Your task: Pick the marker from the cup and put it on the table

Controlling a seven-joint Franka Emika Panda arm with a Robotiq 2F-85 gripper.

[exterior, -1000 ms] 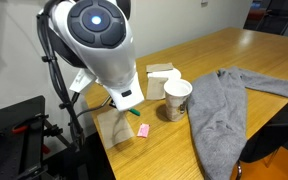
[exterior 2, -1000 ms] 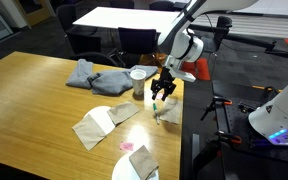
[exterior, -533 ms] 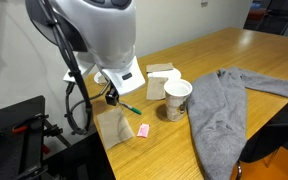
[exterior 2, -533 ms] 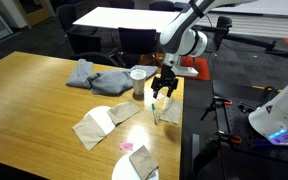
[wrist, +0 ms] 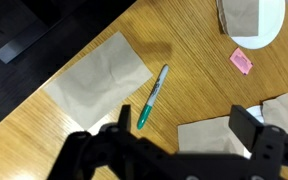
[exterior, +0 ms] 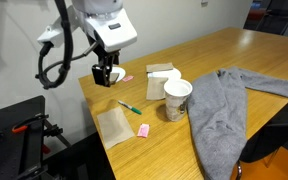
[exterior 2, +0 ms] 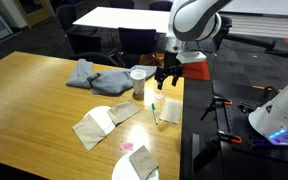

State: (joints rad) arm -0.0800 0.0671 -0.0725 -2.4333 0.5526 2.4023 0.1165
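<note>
1. Gripper (exterior: 106, 77) hangs above the table (exterior: 216, 50) near its edge, its jaws spread wide and holding nothing.
2. In the wrist view the two dark fingers (wrist: 252, 128) stand far apart at the bottom of the picture, with bare wood and paper between them.
3. Out of the cup (exterior: 177, 98), the marker (wrist: 152, 97) lies flat on the wood, under the gripper and clear of it, touching neither finger.
4. Seen from the wrist, the marker slants. Its lower end is close to the finger on the picture's left, and its upper end is just beside a brown paper napkin (wrist: 96, 80).
5. In both exterior views the marker rests between the cup and the table's edge, apart from the cup.
6. Both fingers are blurred and cut off by the bottom of the wrist view.
7. A white dish (wrist: 275, 20) is cropped at the upper right corner, with a small pink piece (wrist: 242, 60) just beside it.
8. What the cup holds inside cannot be seen.
</note>
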